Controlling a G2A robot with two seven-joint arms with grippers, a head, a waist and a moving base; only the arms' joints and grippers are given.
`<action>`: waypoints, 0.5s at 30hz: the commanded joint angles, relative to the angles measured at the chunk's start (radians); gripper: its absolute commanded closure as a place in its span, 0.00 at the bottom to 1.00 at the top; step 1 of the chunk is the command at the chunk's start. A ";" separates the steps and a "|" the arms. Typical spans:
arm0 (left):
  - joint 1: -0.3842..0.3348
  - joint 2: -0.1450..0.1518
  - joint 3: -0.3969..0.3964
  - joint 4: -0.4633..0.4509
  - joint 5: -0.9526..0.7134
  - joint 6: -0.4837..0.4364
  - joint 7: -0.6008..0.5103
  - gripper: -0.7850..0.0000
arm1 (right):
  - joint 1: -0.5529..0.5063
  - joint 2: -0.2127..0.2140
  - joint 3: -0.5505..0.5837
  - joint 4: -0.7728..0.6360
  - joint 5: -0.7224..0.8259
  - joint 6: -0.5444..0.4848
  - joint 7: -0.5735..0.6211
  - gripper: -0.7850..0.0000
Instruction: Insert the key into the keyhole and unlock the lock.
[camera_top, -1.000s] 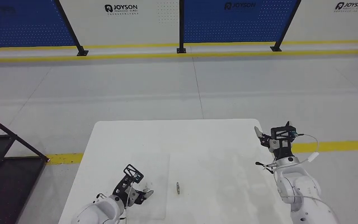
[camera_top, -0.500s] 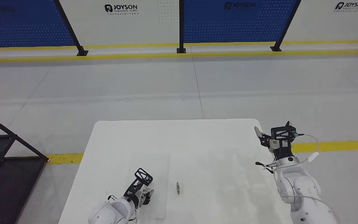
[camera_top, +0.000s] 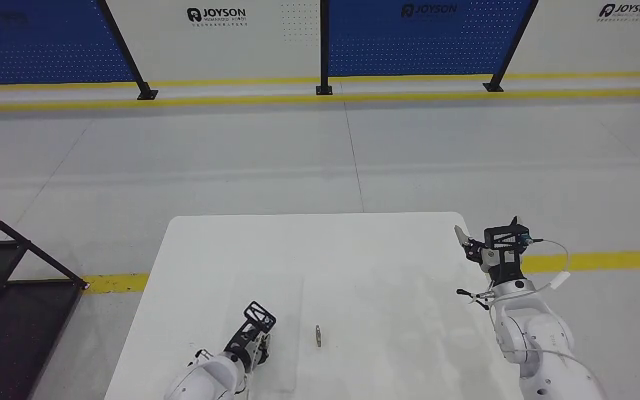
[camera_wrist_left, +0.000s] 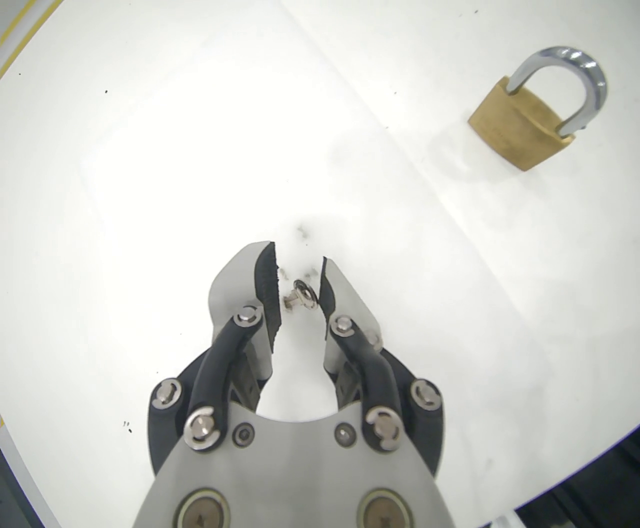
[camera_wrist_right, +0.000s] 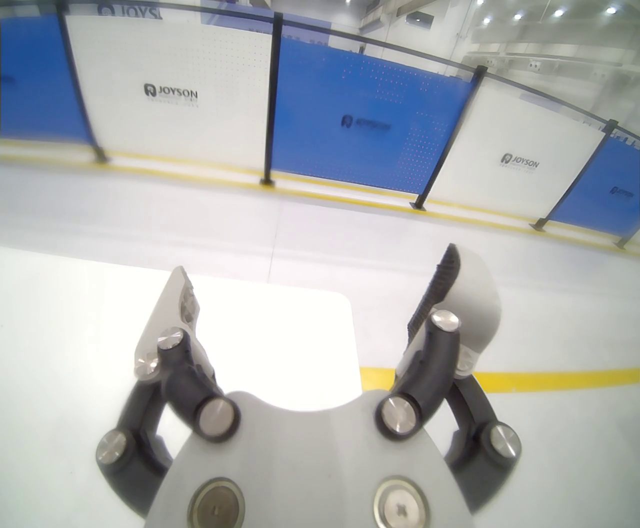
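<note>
Key (camera_wrist_left: 300, 295) lies between parted fingers (camera_wrist_left: 265, 280) of left pincer (camera_wrist_left: 298, 252), seemingly ungripped; right pincer (camera_wrist_right: 315, 260) gapes wide.

The right tool (camera_wrist_right: 316, 267), spread wide, hangs above the table (camera_wrist_right: 280, 340) corner.

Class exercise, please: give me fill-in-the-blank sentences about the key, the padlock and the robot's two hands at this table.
The key lies on the table between the fingers of the left hand, which is ____.
The padlock lies apart from the key, touched by ____ hand.
The right hand is open and holds ____.
Missing words: open; neither; nothing.
</note>
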 joint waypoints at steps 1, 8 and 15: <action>0.002 0.001 -0.001 -0.005 0.001 0.000 -0.003 0.80 | 0.000 0.000 0.000 0.000 0.000 0.000 0.000 0.00; 0.001 0.002 -0.005 -0.005 0.005 0.005 -0.002 1.00 | 0.000 0.000 0.000 0.000 0.000 0.000 0.000 0.00; 0.006 0.004 -0.012 -0.019 0.012 0.018 0.009 1.00 | 0.000 0.000 0.000 0.000 0.000 0.000 0.000 0.00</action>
